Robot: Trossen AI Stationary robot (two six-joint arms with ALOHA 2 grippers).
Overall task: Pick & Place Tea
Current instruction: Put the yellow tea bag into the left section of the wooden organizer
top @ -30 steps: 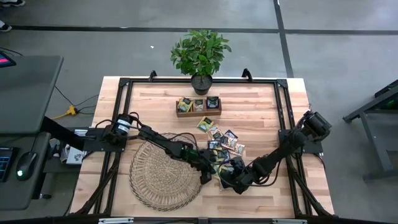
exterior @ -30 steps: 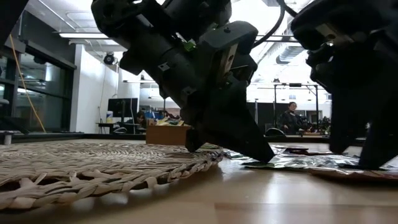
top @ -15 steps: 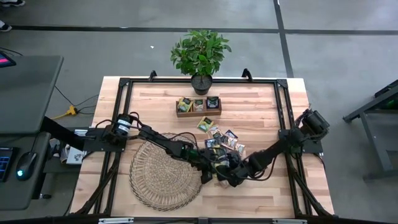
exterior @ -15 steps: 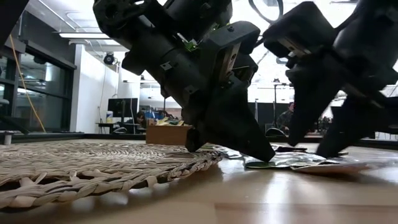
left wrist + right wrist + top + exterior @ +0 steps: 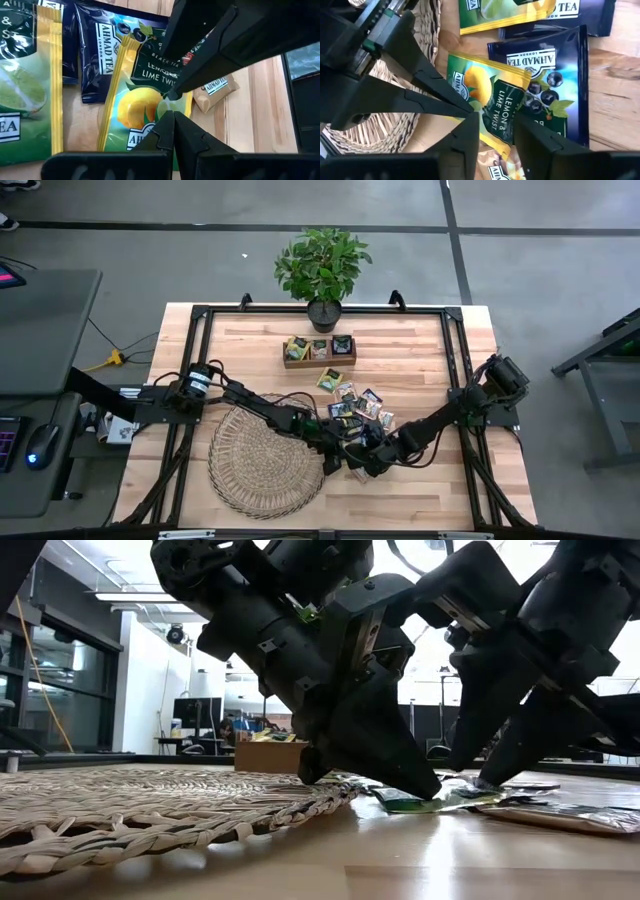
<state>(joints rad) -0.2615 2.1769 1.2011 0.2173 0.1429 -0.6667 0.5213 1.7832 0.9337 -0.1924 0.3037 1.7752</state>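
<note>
My left gripper sits just off the edge of the mat, its fingers pressed together into one point that rests on a lemon sachet. That sachet is flat and square, green with a yellow strip along one side, a yellow lemon printed in the middle and a dark green label reading "LEMON & LIME TWIST". It lies on the table right beside the mat's rim, and in the low view its near edge looks slightly raised off the wood.

My right gripper comes in from the side away from the mat, fingers parted and straddling the same sachet's edge; I cannot tell whether they touch it.

Half under the lemon sachet lies a navy sachet, dark blue with black berries and a white "AHMAD TEA LONDON" crest. Another green one with a lime lies next to it, and a small tan sachet sits just past my left fingers. More sachets are scattered between the mat and the tray, which holds a few itself. A plant stands beyond the tray.
</note>
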